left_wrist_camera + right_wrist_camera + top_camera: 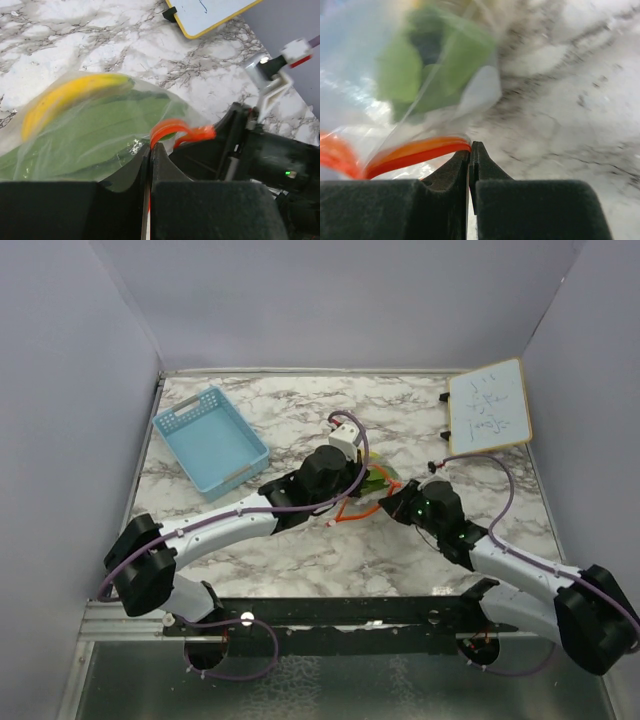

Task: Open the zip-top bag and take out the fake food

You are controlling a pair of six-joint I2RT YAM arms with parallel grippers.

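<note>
On the marble table (300, 560) I am working both arms toward the middle, so that each can take one side of the zip-top bag's (378, 480) mouth. The light-blue basket (210, 438) is sitting at the far left and the small whiteboard (487, 407) is leaning at the far right, both well apart from the work.

The bag is lying between the two wrists, right of centre, not yet emptied. Through its clear skin the left wrist view is showing the fake food inside: a long green leafy piece (100, 135) with a yellow piece (65, 97) curving along its far edge. No dark round piece is showing up clearly.

The orange-red zip strip (180, 132) is buckling up in a loop between the tools, which suggests that the mouth is starting to gape.

The left gripper (151, 147) is pinching together on the bag's edge, with a red sliver showing in the seam of its jaws. The right gripper (470, 147) is closing tight where the strip runs into its tips, apparently clamping the opposite lip, so that pulling apart should part the seal.
</note>
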